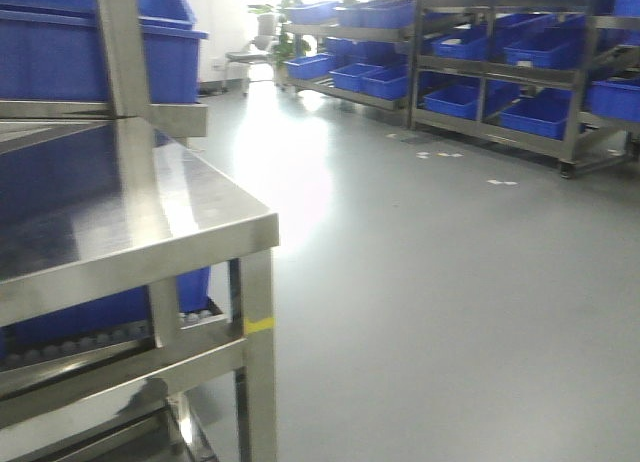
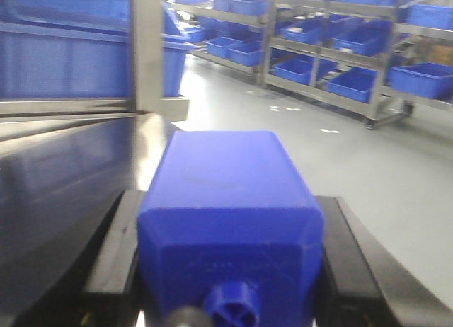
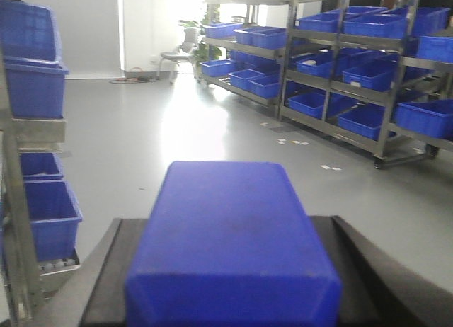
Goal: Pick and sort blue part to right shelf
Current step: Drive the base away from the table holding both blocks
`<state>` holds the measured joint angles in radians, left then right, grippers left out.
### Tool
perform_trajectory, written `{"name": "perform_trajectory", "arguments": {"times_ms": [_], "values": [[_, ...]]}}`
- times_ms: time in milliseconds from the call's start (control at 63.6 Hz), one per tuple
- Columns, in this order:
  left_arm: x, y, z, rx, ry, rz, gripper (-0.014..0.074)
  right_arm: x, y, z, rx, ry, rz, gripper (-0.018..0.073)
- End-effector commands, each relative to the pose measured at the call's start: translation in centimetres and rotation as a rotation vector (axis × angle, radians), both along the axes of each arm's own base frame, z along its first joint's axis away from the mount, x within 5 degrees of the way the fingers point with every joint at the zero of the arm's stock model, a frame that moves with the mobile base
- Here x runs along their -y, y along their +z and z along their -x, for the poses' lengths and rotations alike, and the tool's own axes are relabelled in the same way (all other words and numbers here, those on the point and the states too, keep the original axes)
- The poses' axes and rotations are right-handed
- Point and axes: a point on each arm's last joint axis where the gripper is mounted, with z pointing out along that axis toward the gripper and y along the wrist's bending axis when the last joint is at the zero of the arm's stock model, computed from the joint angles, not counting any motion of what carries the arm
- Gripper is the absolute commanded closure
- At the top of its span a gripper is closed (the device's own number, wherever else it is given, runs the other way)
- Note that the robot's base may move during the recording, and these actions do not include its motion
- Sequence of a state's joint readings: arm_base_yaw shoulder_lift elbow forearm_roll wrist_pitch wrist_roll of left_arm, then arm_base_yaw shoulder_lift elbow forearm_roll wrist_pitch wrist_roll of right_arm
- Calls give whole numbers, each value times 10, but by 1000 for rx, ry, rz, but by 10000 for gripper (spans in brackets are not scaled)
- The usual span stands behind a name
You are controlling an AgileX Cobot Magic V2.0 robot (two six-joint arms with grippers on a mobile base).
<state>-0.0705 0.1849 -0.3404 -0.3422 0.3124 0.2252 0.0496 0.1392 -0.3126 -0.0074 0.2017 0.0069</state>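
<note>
Both grippers are clamped on blue blocks. The right gripper [image 3: 230,221] has its black fingers [image 3: 106,284] pressed to either side of the blue part [image 3: 233,263], and the left gripper [image 2: 230,196] grips a studded block [image 2: 230,228] the same way.

Grey glossy floor [image 1: 430,312] fills most of the front view and glares white under the far light. Far racks [image 1: 490,82] of steel line the back right wall, loaded with rows of blue trays. A shelf [image 1: 150,222] stands close at the left of the front view. It has a flat steel top, a square upright post and a steel leg at its near corner. Large blue bins [image 1: 60,52] sit on it, one behind the post and another under the top.

The blue part is held in the air over open floor, apart from the shelf. Its bevelled top face is towards the wrist camera and its cap end is out of sight. A steel-posted rack with bins runs down the left edge of that view. The studded block is held just beside the shelf's flat top, which reflects dark at the left of the left wrist view.

Pale rollers [image 1: 195,317] show beneath the lower bin. Yellow tape [image 1: 259,325] bands the leg. White marks [image 1: 440,155] dot the floor by the far racks. The stud [image 2: 232,306], round and ribbed, sticks out of the block's near end.
</note>
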Motion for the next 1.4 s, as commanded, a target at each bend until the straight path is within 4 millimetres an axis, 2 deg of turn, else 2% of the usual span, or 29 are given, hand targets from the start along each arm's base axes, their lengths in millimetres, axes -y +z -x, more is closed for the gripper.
{"name": "perform_trajectory", "arguments": {"times_ms": [0,1383], "values": [[-2,17,1,102,18,28,191,1,17,2,114,-10,12,129],[-2,17,1,102,18,28,191,1,17,2,114,-10,12,129]]}}
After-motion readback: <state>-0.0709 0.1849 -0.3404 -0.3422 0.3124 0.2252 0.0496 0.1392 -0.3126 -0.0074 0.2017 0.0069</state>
